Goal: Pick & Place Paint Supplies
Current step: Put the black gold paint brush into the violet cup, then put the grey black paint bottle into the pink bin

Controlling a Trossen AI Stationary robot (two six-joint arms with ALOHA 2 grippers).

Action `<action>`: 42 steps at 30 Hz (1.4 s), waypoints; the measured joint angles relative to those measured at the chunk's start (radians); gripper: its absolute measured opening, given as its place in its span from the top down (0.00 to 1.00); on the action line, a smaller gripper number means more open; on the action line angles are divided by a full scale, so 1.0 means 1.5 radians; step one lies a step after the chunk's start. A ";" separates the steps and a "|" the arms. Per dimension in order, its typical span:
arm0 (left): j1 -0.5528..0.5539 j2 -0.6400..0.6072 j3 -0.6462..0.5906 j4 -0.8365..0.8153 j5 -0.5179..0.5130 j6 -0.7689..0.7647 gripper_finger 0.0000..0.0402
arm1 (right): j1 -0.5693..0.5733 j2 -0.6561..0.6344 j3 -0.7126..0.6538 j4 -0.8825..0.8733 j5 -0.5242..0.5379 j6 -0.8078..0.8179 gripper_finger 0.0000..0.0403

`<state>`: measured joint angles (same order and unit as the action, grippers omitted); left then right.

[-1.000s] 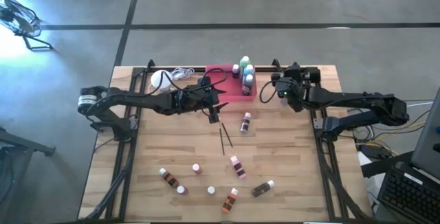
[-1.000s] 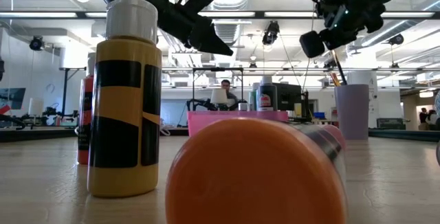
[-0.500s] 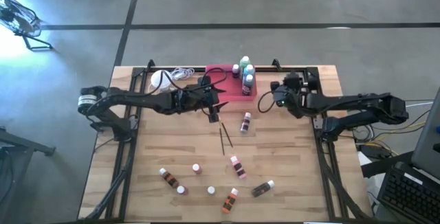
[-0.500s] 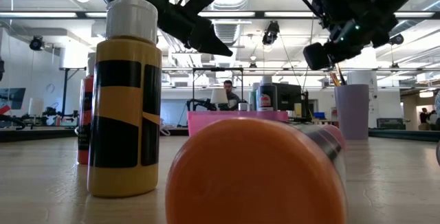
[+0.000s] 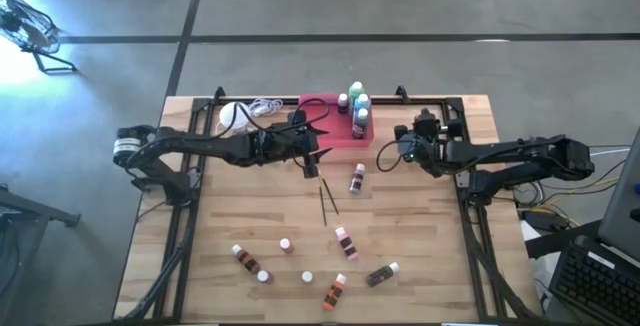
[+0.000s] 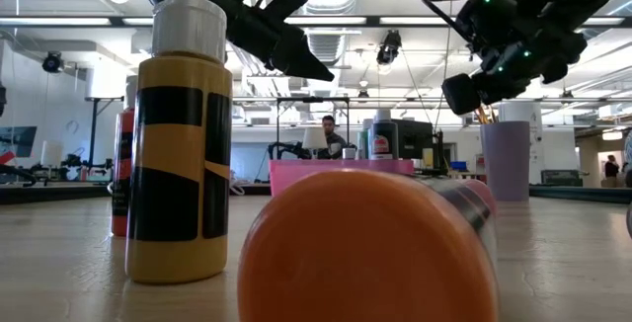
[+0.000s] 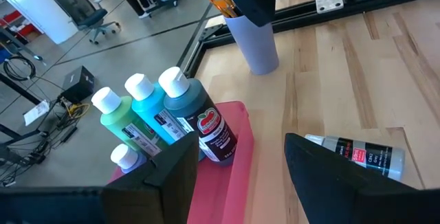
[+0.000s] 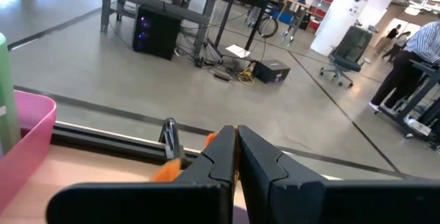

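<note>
Left pincer (image 5: 318,156) hangs over the tabletop (image 5: 420,236) right at the front edge of the pink tray (image 5: 322,116), its two dark fingers (image 7: 172,176) spread apart with nothing between them. Through that wrist camera the upright cluster shows in the tray: a light green bottle (image 7: 122,121), a turquoise bottle (image 7: 155,117) and a dark teal bottle (image 7: 199,117), all white-capped, with a smaller white cap (image 7: 126,157) in front. A grey bottle (image 7: 357,154) lies on its side on the wood just beside the tray, and a lavender cup (image 7: 256,42) with orange-tipped brushes stands beyond.

Right pincer (image 5: 424,111) sits above the tabletop just to the right of the tray, fingers (image 8: 227,152) pressed together, a paintbrush held between them.

From overhead, the grey bottle (image 5: 357,178) lies between the two pincers, just in front of the tray. Two thin paintbrushes (image 5: 326,203) rest near mid-table. A pink bottle (image 5: 346,243) lies farther forward. Along the front: a brown bottle (image 5: 244,258), a red-capped small bottle (image 5: 285,246), two more small ones (image 5: 264,277) and (image 5: 307,278), an orange bottle (image 5: 334,291) and a dark bottle (image 5: 381,275) on their sides.

Down at table level, a yellow-and-black bottle (image 6: 181,144) stands upright, the orange one's base (image 6: 367,248) filling the foreground. White globe lamp (image 5: 233,116) sits at the back left.
</note>
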<state>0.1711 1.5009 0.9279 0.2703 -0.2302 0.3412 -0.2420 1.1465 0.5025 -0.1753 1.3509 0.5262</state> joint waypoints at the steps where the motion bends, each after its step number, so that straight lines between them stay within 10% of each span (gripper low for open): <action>1: 0.000 0.000 0.000 0.000 0.000 0.000 0.45 | 0.000 0.000 0.000 0.000 -0.001 0.000 0.98; 12: 0.000 0.000 0.000 0.000 0.000 -0.001 0.45 | 0.000 0.000 0.000 0.000 -0.016 -0.006 0.96; 22: 0.000 0.000 0.000 0.000 0.001 -0.001 0.45 | 0.000 -0.005 0.004 -0.004 -0.012 -0.029 0.71; 42: 0.000 0.000 0.000 -0.001 0.001 -0.045 0.45 | 0.105 -0.115 0.199 -0.001 -0.014 -0.385 0.51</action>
<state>0.1707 1.5009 0.9279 0.2695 -0.2291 0.2736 -0.0840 0.9738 0.8007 -0.1764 1.3297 -0.0516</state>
